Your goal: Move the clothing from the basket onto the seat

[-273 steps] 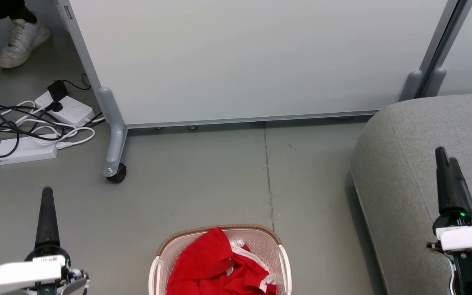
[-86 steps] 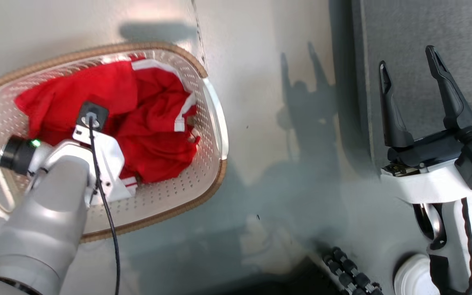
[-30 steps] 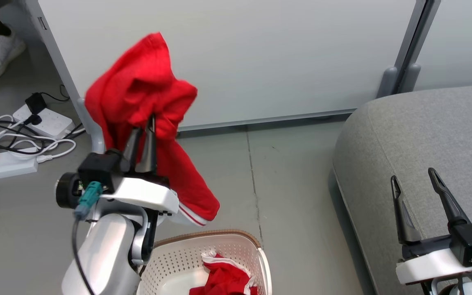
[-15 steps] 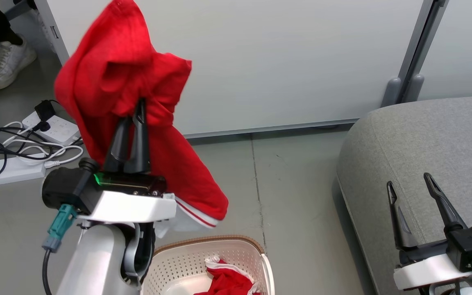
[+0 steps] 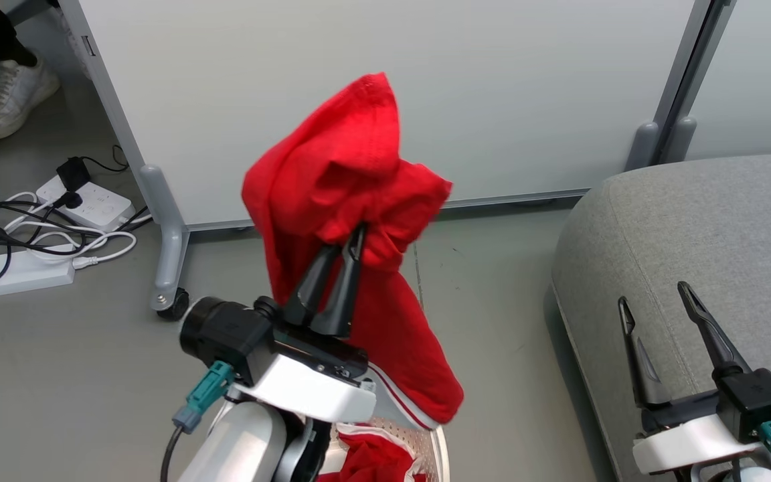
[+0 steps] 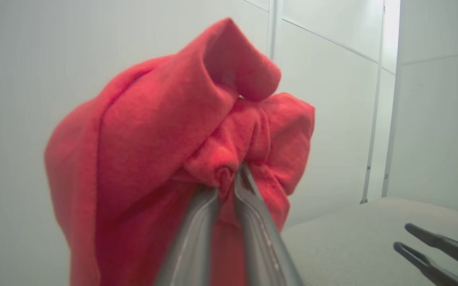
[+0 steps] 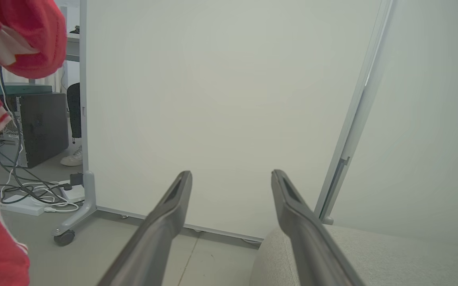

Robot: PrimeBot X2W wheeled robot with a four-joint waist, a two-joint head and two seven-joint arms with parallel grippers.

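Head view gives you the left claw (image 5: 355, 235) raised near the middle of the frame, its two dark fingers pressed together on a bunched fold of a red garment (image 5: 352, 167). From the fingertips the cloth piles up toward 12 o'clock into a peaked hump. A long tail of it hangs past the fingers toward 5 o'clock and ends in a hem with white trim and thin red stripes, close over the basket (image 5: 442, 455). The basket's far rim shows at the 6 o'clock edge of the frame, and a second red garment (image 5: 369, 463) lies inside it (partly hidden behind the left wrist). The seat (image 5: 693, 221) takes the 3 o'clock side, well apart from the held garment. Over its near edge, at about 4 o'clock, the right claw (image 5: 653, 298) stands with its fingers spread wide and nothing between them. Left wrist view lets you check the pinch: the fingers meet on a tight knot of fabric, the bulk of the cloth sits at 11 o'clock from the tips, and the seat lies low at 4 o'clock. Right wrist view has the garment along its 9 o'clock edge.
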